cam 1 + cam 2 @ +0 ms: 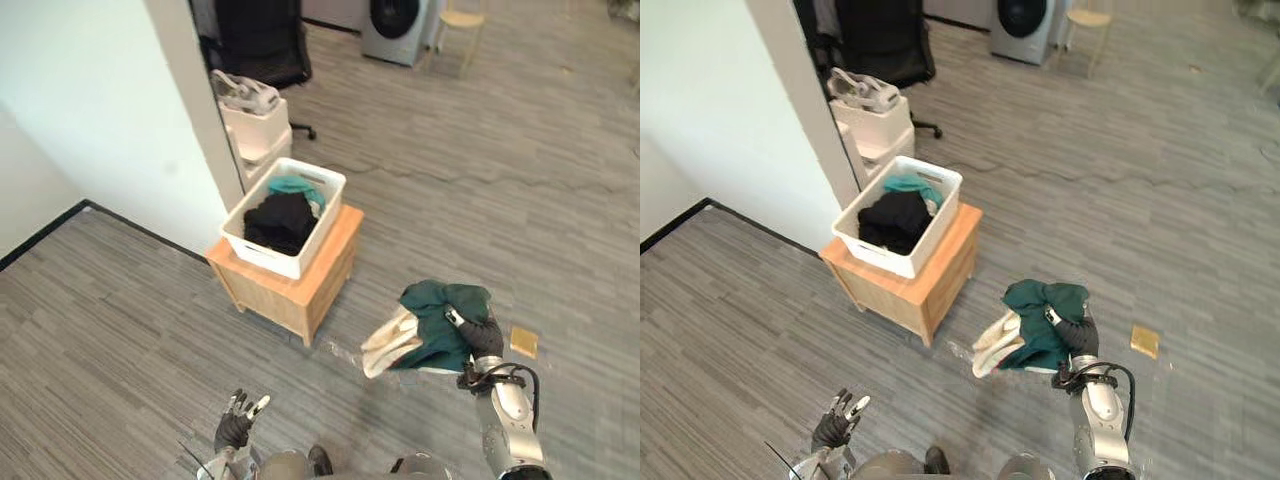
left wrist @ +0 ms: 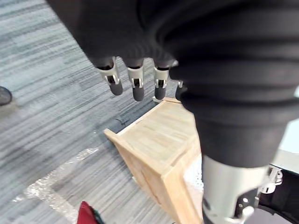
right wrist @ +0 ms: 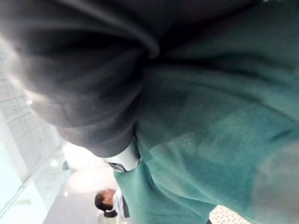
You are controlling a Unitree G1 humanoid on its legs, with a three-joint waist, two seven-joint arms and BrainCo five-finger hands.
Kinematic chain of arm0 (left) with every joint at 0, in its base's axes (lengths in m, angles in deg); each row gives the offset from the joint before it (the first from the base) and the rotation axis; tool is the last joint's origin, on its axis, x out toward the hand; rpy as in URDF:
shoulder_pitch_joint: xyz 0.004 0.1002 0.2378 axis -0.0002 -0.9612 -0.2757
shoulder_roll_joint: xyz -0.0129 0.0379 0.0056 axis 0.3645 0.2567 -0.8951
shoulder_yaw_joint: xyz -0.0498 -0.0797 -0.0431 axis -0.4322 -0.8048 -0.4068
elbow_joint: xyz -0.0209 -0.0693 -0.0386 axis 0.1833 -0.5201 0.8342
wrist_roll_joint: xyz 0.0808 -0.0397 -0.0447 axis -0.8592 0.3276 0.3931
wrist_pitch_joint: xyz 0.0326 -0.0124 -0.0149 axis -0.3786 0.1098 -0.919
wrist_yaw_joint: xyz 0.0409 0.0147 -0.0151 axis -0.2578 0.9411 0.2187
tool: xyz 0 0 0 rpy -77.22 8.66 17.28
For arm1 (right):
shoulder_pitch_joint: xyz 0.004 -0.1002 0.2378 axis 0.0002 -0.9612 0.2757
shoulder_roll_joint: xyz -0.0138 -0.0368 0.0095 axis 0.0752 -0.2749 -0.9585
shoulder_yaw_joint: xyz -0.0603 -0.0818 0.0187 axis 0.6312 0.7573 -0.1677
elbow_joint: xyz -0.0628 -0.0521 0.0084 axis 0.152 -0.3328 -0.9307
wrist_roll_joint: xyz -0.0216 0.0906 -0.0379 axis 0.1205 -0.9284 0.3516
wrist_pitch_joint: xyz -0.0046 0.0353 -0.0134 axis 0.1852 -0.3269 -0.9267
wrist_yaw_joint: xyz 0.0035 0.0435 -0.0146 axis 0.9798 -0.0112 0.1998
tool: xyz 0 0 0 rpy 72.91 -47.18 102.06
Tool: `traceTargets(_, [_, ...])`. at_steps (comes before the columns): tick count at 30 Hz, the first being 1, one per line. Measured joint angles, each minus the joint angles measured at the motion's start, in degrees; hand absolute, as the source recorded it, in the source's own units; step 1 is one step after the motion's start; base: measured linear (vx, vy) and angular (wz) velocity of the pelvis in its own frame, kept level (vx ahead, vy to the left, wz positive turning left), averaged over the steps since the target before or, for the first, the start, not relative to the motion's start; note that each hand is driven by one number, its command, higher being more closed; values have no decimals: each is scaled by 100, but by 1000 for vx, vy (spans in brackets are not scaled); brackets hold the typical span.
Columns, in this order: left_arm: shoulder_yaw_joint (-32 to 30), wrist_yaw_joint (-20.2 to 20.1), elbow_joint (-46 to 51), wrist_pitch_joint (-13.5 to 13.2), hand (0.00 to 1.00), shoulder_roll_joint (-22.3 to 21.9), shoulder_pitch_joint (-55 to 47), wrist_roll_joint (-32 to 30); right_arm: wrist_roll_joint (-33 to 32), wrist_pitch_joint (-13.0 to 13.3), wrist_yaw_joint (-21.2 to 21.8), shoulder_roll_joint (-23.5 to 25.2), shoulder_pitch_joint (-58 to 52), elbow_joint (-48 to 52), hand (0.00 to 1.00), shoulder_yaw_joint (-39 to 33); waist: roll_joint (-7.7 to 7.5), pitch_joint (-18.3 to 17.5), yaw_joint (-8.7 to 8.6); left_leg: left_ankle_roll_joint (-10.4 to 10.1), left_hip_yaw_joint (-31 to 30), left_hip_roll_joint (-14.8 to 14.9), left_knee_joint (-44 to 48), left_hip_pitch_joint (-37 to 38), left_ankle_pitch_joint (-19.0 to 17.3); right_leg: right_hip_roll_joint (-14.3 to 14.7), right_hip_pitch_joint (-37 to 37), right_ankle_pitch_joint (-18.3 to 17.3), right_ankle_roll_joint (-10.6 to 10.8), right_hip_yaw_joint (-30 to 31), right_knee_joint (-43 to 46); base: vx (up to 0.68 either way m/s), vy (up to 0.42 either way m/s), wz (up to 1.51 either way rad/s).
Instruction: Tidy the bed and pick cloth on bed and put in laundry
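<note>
Green cloth hangs clutched in the right hand, its fingers mostly buried; left hand spread loose, empty.

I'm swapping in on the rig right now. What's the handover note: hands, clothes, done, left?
Left hand: open, empty, held low.
Right hand: shut on the green cloth, a cream cloth bunched with it, above the floor, right of the white basket.
Basket sits on a wooden cabinet, holding black clothes and a teal garment.
Done: cloth picked up. Left: carry it over and drop it in.
</note>
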Motion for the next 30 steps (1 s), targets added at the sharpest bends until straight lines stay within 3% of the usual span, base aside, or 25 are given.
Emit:
traceTargets(1, [-1,-3,-1,11,0,42,-42,-12,-9,1,-1,26,-109,95,100,-66,5,22,-21,-106,-156,18,23,111,-61,-16,-131,413,41,261,-609,227,-172,79])
traceTargets(2, [-11,-3,-2,15,0,53,-80,-11,-11,0,-4,25,-118,92,100,-75,7,30,-31,-170,-216,44,60,152,-101,-19,-166,607,61,340,-900,302,-241,60])
traceTargets(4, [-31,-9,0,16,0,135,-150,-9,-8,2,-14,101,-133,92,100,-66,28,71,-17,-531,-375,215,270,318,-340,-19,-267,1158,111,411,-1527,289,-240,43])
traceTargets(7, [-76,-27,16,-1,0,287,-157,-7,-7,3,-20,247,-127,101,100,-56,-150,-27,106,-868,-417,394,501,410,-757,-11,-291,1279,-87,413,-1390,387,-375,25])
traceTargets(8, [-83,-26,-9,16,0,274,-180,3,-4,0,11,176,-49,106,100,-58,-113,-33,130,-1009,-411,546,591,471,-941,45,-361,1528,-191,346,-1124,518,-504,-2])
traceTargets(10, [-19,-42,-15,38,0,55,-266,25,-5,-1,15,-44,-10,149,100,-65,218,-164,79,-1039,-338,971,573,544,-1019,329,-496,1490,-270,64,-727,457,-362,-4])
traceTargets(11, [-7,-74,-68,50,0,-112,-214,73,-5,-25,17,-153,80,93,100,-64,366,-154,63,-1093,-223,1162,1326,210,-767,431,-556,1281,-406,-19,-608,476,-351,1])
traceTargets(12, [-19,-146,-67,51,0,-197,-180,92,-1,-84,24,-216,139,83,100,-89,383,-134,10,-961,-43,1398,2456,-373,-223,489,-447,1234,-510,-49,-731,484,-365,7])
traceTargets(13, [-26,-158,-65,44,0,-237,-173,121,10,-85,53,-249,162,90,100,-62,411,-69,13,-900,-65,1530,3027,-655,-52,534,-260,1240,-599,-83,-847,472,-346,4])
traceTargets(14, [-28,-170,-68,42,0,-285,-163,125,33,-87,122,-256,201,96,100,-51,413,57,21,-900,-86,1675,3831,-954,-80,626,114,1172,-709,-126,-1006,460,-263,2])
traceTargets(15, [-27,-186,-69,43,0,-284,-170,126,45,-85,154,-239,226,98,100,-53,410,90,43,-891,-81,1669,4074,-1079,-88,645,384,1123,-771,-147,-1100,518,-267,-9])
traceTargets(17, [-26,-297,-56,1,0,-282,-175,125,49,-51,261,-275,327,103,100,-57,400,97,97,-891,-34,1320,3682,-1313,-88,704,906,1097,-810,-149,-1524,386,-189,-11])
traceTargets(20, [-18,-290,-57,0,0,-293,-190,121,47,-47,253,-274,541,157,100,-38,415,222,106,-877,217,856,2260,-1621,-74,853,1362,999,-866,-175,-1896,310,-98,-1])
traceTargets(22, [-21,-274,-55,1,0,-314,-257,127,53,-54,186,-285,565,297,100,9,419,334,110,-880,799,737,1442,-1751,-39,943,1556,795,-811,-241,-1950,200,-2,10])
traceTargets(25, [-21,-287,-60,-30,0,-371,-440,132,91,-54,122,-342,576,487,100,62,449,322,146,-743,1700,800,860,-1759,18,1082,1650,309,-686,-243,-1795,277,76,-1])
traceTargets(27, [-53,-269,-62,-65,0,-359,-505,178,116,-30,159,-317,613,521,100,131,306,264,237,-85,1716,786,1013,-1780,209,938,1464,-172,-636,-185,-1203,403,153,-26])
traceTargets(29, [-87,-284,-75,-116,0,-296,-489,179,112,14,259,-276,624,509,100,249,13,200,243,213,1772,543,1140,-1745,275,493,1146,-707,-333,-254,15,418,96,7])
traceTargets(30, [-85,-257,-66,-134,0,-248,-395,216,112,17,287,-250,639,483,100,264,-39,195,196,265,1667,415,1062,-1718,267,281,865,-661,-301,-363,738,453,73,86])
